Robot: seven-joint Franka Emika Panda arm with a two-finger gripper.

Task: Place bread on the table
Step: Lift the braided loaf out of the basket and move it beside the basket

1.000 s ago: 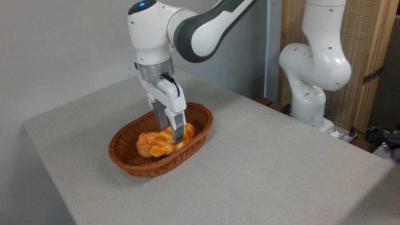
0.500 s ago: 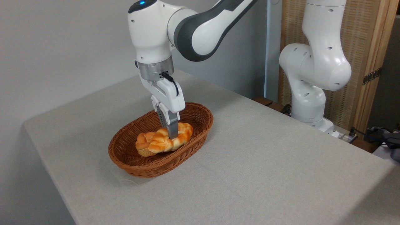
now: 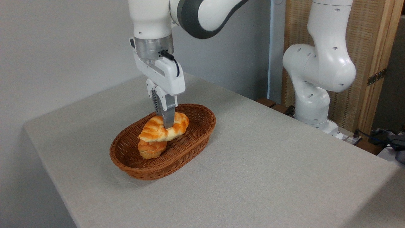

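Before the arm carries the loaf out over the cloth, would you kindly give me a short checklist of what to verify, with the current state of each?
1. Gripper shut on the bread: ok, fingers pinch it near its middle.
2. Bread off the basket floor: ok, it hangs tilted, left end lower.
3. Bread above the rim: cannot tell from this view.
4. Small bun left behind: ok, it sits in the basket below the loaf; whether they touch, cannot tell.
5. Bare table to set down on: ok, open cloth right of the basket.
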